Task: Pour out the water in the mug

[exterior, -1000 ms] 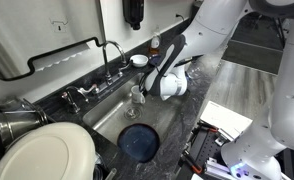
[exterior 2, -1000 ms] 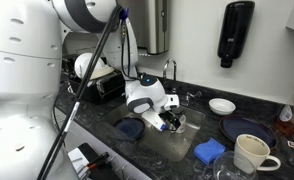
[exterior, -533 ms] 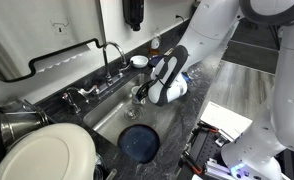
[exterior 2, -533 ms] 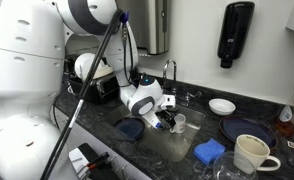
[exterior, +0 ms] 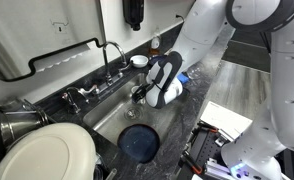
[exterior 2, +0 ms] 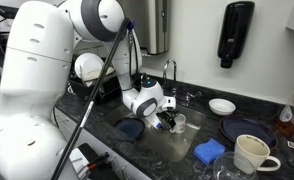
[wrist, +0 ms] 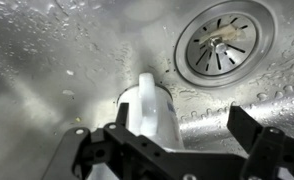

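The mug point(wrist: 147, 110), small and whitish, stands on the wet sink floor near the drain point(wrist: 219, 40). My gripper point(wrist: 182, 125) is open beside it. The left finger is against the mug's side and the right finger stands well apart from it. In both exterior views the gripper point(exterior: 143, 95) point(exterior 2: 170, 122) reaches down into the sink, and the mug point(exterior 2: 180, 122) shows only partly at the fingertips. I cannot see whether there is water in the mug.
A dark round plate point(exterior: 139, 142) lies in the sink beside the arm. The faucet point(exterior: 112, 55) stands behind the basin. A cream mug point(exterior 2: 249, 152), a blue sponge point(exterior 2: 209, 150), a white bowl point(exterior 2: 222, 105) and another dark plate point(exterior 2: 245, 130) sit on the counter.
The gripper has shifted a little near the mug, and its open fingers are now beside the mug. The mug has not moved.
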Controlling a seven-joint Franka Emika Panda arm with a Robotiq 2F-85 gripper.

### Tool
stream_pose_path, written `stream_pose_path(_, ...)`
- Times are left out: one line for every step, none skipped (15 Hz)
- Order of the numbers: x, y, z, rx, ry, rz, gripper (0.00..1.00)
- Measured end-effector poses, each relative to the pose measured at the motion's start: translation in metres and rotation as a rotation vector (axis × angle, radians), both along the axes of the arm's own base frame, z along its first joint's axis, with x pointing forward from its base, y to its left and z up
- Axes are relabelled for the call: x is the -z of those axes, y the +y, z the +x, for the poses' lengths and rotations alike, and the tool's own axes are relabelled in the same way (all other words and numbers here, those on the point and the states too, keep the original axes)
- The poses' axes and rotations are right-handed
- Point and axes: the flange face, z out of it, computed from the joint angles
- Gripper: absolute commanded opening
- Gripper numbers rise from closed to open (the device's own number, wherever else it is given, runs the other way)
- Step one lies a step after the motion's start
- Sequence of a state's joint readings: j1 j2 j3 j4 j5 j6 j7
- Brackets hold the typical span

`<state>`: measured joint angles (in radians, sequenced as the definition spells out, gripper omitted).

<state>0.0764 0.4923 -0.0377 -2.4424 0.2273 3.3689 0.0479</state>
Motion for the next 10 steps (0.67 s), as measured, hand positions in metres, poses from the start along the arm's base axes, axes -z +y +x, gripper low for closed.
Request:
stream_pose_path(0.004, 0.001, 0.003, -0.006, 0.001, -0.002, 1.0)
stream_pose_path(0.008, 0.001, 0.006, -0.01, 0.003, -0.004, 1.0)
stream_pose_path(0.012, 0.0, 0.009, -0.013, 0.003, -0.007, 1.0)
stream_pose_path(0.015, -0.001, 0.012, -0.014, 0.004, -0.012, 0.75)
stream_pose_path(0.018, -0.004, 0.014, -0.012, 0.005, -0.017, 0.74)
stream_pose_path(0.02, -0.008, 0.016, -0.008, 0.005, -0.026, 0.66)
stream_pose_path(0.023, -0.013, 0.018, -0.003, 0.006, -0.039, 0.6)
stream_pose_path(0.025, -0.018, 0.018, 0.001, 0.008, -0.05, 0.51)
stream_pose_path(0.026, -0.022, 0.018, 0.004, 0.01, -0.06, 0.45)
stream_pose_path(0.027, -0.025, 0.018, 0.007, 0.012, -0.068, 0.37)
